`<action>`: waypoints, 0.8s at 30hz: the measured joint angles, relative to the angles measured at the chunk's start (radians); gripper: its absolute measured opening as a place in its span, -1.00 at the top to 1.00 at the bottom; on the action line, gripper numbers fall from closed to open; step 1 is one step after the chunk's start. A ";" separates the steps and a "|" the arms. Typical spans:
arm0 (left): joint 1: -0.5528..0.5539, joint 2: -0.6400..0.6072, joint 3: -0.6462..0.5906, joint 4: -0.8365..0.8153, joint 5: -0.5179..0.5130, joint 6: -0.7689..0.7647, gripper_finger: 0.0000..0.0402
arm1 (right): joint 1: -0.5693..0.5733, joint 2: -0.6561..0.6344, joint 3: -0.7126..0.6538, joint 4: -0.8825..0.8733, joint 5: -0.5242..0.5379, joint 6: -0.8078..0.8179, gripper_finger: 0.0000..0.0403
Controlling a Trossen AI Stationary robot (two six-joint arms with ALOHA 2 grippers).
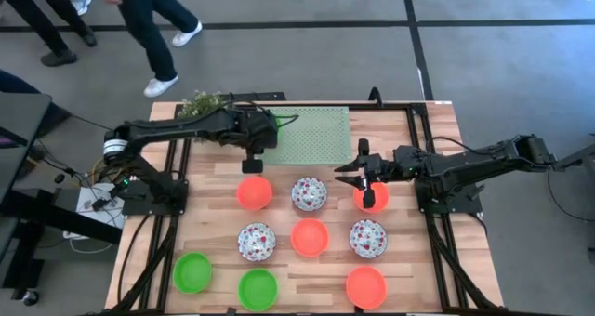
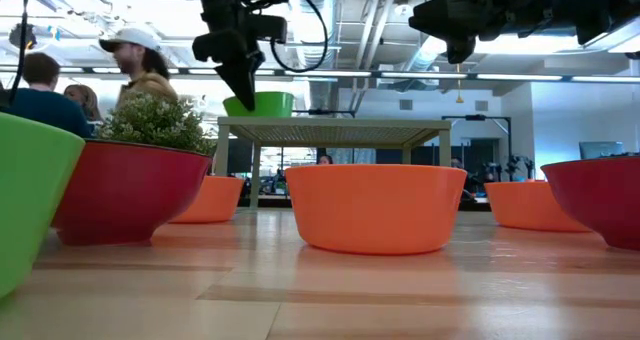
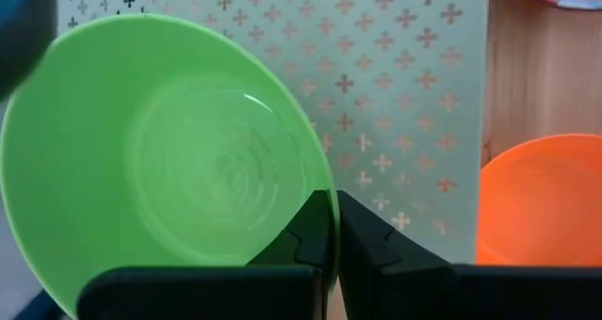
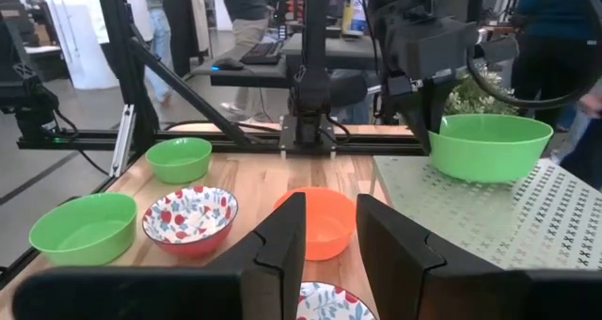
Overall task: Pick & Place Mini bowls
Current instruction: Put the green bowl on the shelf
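A plain green mini bowl (image 3: 188, 160) sits upright at the top of the pale green perforated stand (image 1: 316, 135). It also shows in the low view (image 2: 262, 104) and the right wrist view (image 4: 489, 146). My left gripper (image 2: 240, 80) points down at it and is shut on its rim. In the high view my left arm hides this bowl. My right gripper (image 1: 361, 172) is open and empty. It hovers over an orange bowl (image 1: 374, 201) at the table's right, and the low view shows it high above the table (image 2: 460, 35). My left gripper pinches the green bowl's rim (image 3: 318, 190), one finger inside the bowl and one outside. The fingers come from above, pointing down. The bowl stays upright and level with its base at the stand's top. Whether it rests there or is just clear, I cannot tell.
On the wooden table stand an orange bowl (image 1: 253, 192), floral bowls (image 1: 309, 193) (image 1: 256, 242) (image 1: 367, 238), orange bowls (image 1: 310, 236) (image 1: 365, 286) and green bowls (image 1: 192, 271) (image 1: 257, 288). A bushy plant (image 1: 200, 103) stands at the far left corner. People walk beyond the far edge.
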 joint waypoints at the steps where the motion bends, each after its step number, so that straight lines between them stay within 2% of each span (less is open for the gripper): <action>1: -0.004 0.002 0.000 0.000 -0.014 0.001 0.96 | 0.000 0.000 0.000 0.000 0.000 0.000 0.54; 14: -0.006 -0.035 -0.003 -0.001 -0.008 -0.032 0.95 | 0.000 0.000 0.000 0.006 0.000 0.000 0.54; 24: -0.021 -0.033 -0.003 0.025 0.054 -0.032 0.93 | 0.000 0.000 0.000 0.005 0.000 0.000 0.54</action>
